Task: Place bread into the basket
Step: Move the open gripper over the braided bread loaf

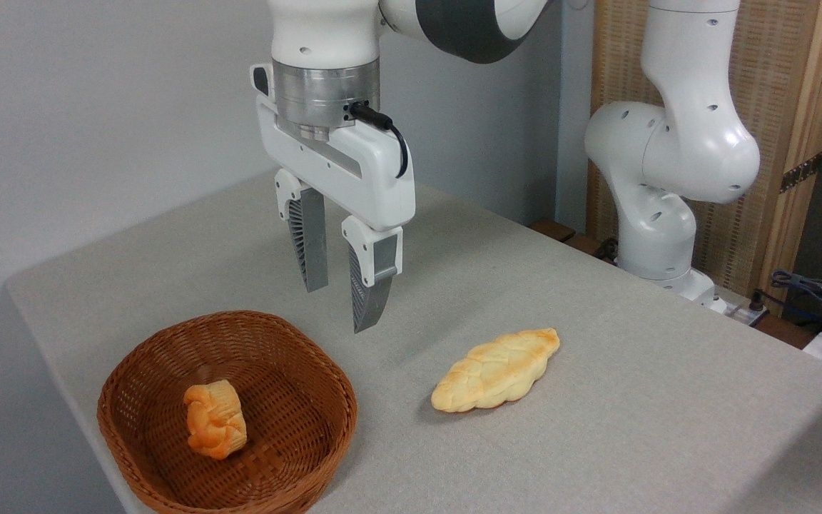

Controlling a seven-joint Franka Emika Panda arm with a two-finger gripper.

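Nearest you, the basket (pixel 168 457) sits at the table's front left edge with only a small orange bun in it; the bread is outside it on the cloth.

Your table (pixel 596 428) is covered in grey fabric, and the white arm (pixel 675 143) rises from its base at the back right and reaches over to the left. You see the gripper (pixel 343 303) hanging above the table, just behind the basket's far rim, its two ribbed fingers (pixel 309 246) apart and holding nothing. Your bread (pixel 496 370) lies flat to the right of the basket, well apart from it, long axis running diagonally: one pointed end toward the front left, the other toward the back right, toasted top facing up. That knotted bun (pixel 215 418) rests on the basket floor.
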